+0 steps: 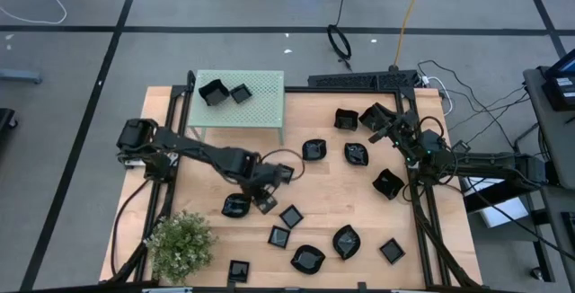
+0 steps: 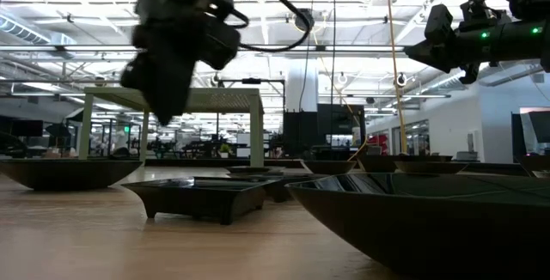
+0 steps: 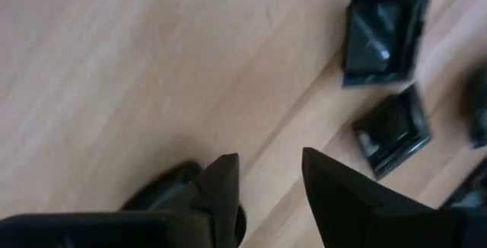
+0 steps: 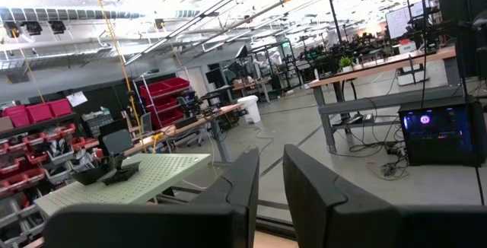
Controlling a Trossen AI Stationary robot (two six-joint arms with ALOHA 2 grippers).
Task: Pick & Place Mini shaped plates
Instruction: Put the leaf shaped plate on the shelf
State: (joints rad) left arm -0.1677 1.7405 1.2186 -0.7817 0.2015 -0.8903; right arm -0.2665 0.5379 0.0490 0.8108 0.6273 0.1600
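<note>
Your left gripper hangs released and empty, a round plate just beside one finger and two square plates farther ahead. Descend off-centre and a finger probably strikes the rim, skidding it away.

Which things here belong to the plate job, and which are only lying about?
For the job:
- mini plates on the table, e.g.
- two plates on the green stand, and the stand itself
- left gripper, open, over the plates
- right gripper, raised

Lying about:
- plant

Glossy black plates, pale green stand
</note>
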